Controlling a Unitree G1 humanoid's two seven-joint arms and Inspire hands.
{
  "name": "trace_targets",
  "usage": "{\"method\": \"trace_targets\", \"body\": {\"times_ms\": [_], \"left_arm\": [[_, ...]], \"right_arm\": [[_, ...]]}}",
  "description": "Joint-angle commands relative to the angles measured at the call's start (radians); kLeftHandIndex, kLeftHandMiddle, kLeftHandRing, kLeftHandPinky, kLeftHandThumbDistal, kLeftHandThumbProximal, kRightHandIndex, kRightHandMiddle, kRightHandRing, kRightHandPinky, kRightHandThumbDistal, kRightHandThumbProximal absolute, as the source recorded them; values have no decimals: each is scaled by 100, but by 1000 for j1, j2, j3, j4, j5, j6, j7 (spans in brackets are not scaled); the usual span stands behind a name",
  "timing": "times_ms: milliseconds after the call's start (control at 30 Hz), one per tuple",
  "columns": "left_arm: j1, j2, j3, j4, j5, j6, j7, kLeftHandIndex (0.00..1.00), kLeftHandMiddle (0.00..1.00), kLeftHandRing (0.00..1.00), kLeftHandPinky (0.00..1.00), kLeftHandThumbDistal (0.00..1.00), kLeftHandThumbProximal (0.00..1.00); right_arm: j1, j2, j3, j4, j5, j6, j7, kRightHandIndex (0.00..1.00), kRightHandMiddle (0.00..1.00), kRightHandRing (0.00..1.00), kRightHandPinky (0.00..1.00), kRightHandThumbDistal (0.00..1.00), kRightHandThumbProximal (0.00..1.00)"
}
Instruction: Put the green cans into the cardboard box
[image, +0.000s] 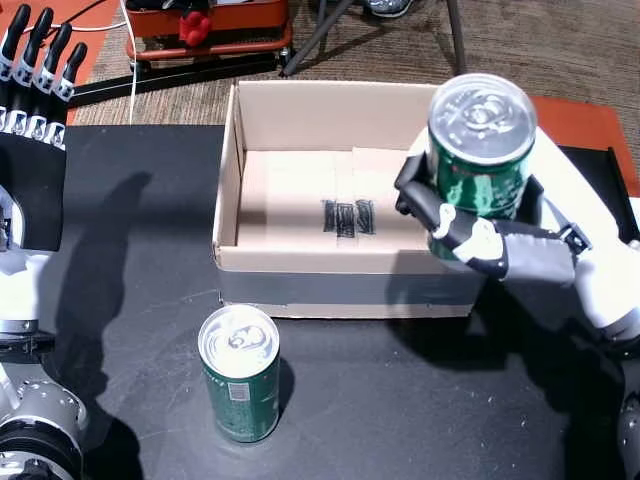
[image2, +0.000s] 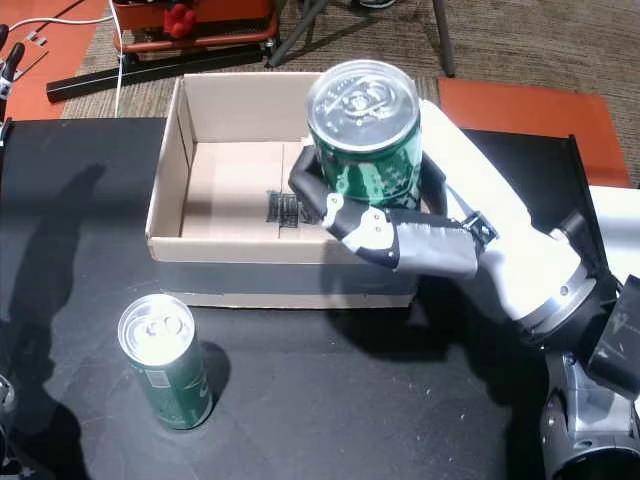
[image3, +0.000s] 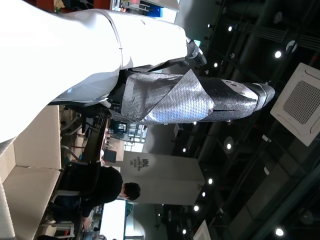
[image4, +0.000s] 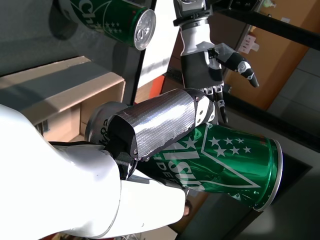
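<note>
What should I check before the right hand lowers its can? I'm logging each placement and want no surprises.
1. Grip: right hand is wrapped around the held can, can upright. Ok.
2. Position: held can appears over the right part of the cardboard box, raised above the rim. Ok.
3. Box floor: bare except for a dark printed mark. Ok.
4. Second can: upright on the black table, in front of the box, clear of the path. Ok.
5. Left hand: raised at the table's far left, fingers apart, holding nothing. Ok.
6. Height above the box floor: cannot tell.
</note>
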Motion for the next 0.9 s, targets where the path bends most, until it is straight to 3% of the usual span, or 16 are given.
{"method": "trace_targets", "body": {"times_ms": [0,133,267,433,600,767,800,867], "left_arm": [[-6,1,-5,8,9,1,3,100,100,100,100,80,100],[-6,-3,-11,9,17,-12,16,100,100,100,100,79,100],[-9,-11,-8,7,7,-16,7,100,100,100,100,79,100],[-10,-20,-6,4,5,-25,16,100,100,100,100,83,100],[-11,-21,3,1,-8,-16,-5,100,100,100,100,85,100],[-14,-20,12,3,-15,-3,-28,100,100,100,100,80,100],[-13,-20,12,4,-11,-4,-22,100,100,100,100,81,100],[-12,-22,11,3,-8,-11,-16,100,100,100,100,82,100]], "right_arm": [[-60,-16,-12,16,1,-8,-14,30,35,39,42,47,43],[-217,-29,-17,130,-60,20,-99,33,36,37,41,50,40],[-416,-60,23,327,-199,75,-240,28,31,33,39,42,22],[-589,-78,105,550,-375,157,-409,32,33,34,39,46,10],[-655,-78,169,628,-487,257,-517,33,34,35,41,47,4],[-685,-67,244,659,-593,353,-613,36,37,39,43,43,3],[-687,-66,271,663,-624,368,-631,38,39,41,44,40,3],[-688,-65,335,670,-697,382,-675,40,40,42,45,44,1]]}}
